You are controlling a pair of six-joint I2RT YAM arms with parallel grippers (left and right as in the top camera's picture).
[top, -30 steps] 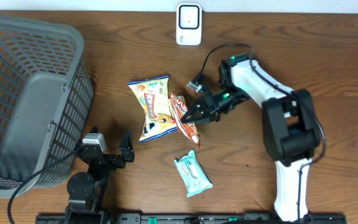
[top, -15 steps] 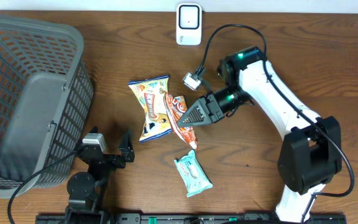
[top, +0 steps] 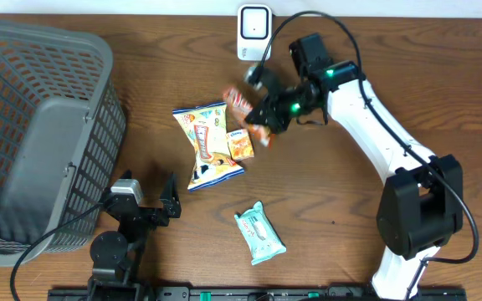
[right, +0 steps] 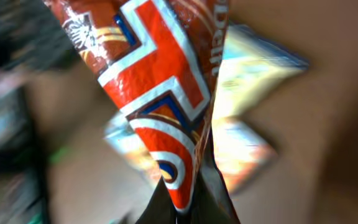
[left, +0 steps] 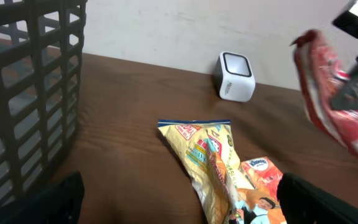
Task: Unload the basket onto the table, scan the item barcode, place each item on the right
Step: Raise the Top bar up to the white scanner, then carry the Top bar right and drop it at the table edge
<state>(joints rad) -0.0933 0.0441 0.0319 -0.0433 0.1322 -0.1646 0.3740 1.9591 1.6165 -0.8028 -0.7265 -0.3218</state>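
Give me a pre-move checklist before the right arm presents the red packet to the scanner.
1. Right gripper shut on the red snack packet: ok.
2. Packet off the table: ok, the left wrist view shows it in the air.
3. Barcode facing the white scanner: cannot tell, the packet is blurred and no barcode shows.
4. Space between packet and scanner free: ok, the yellow snack bag lies nearer the robot than the packet.
5. Left gripper open, holding nothing, far from the scanner: ok.
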